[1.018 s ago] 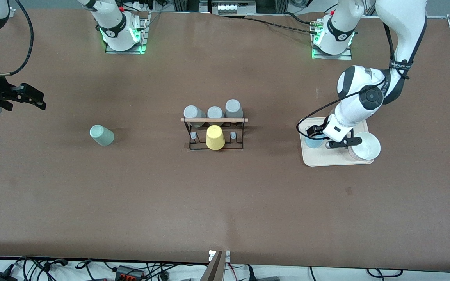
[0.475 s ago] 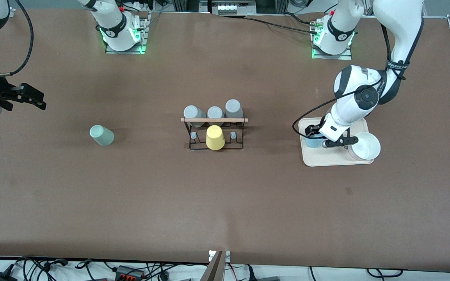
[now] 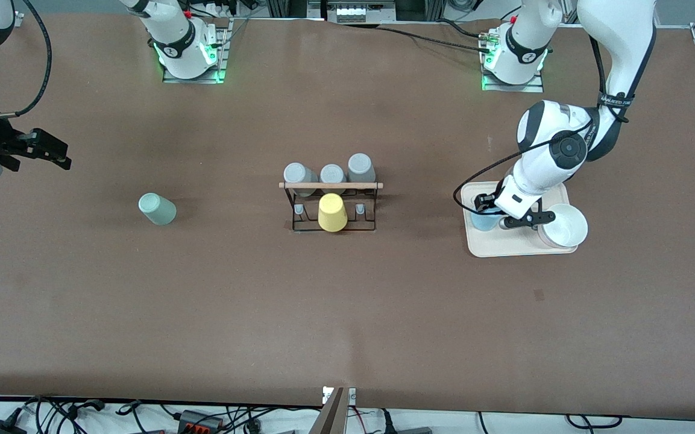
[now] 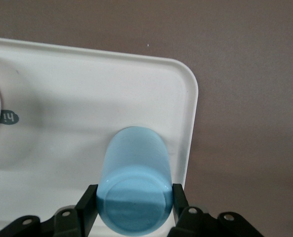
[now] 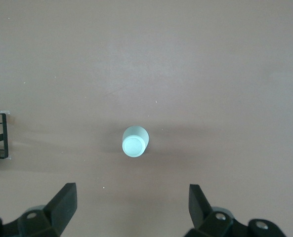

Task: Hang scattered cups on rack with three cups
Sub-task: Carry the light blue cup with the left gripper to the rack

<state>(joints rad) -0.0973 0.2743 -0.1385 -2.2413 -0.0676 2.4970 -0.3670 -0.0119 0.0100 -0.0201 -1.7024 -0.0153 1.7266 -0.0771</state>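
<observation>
From across the table the left gripper (image 3: 487, 211) hides most of the light blue cup (image 3: 483, 219) on the beige tray (image 3: 507, 246), but its wrist camera shows both fingers (image 4: 87, 205) clamped against the cup's sides. The right gripper (image 3: 52, 150) waits with jaws spread wide, high over the right arm's end of the table, its camera looking down on the mint green cup (image 5: 135, 141), which stands well apart from the rack (image 3: 332, 205) holding a yellow cup (image 3: 332, 213) and three grey cups (image 3: 330, 173)

Six small tapered plastic cups in all: three grey cups (image 3: 330, 173) in a row at the frame's centre, one yellow cup (image 3: 332, 213) just below them, one pale mint green cup (image 3: 157, 209) at mid-left, and one light blue cup (image 3: 483, 219) at mid-right. There is one black wire rack with a wooden rod (image 3: 331, 185), one beige rectangular tray (image 3: 507, 245) and one white round bowl (image 3: 564, 226). Two white robot arms, each with one black two-finger gripper.
</observation>
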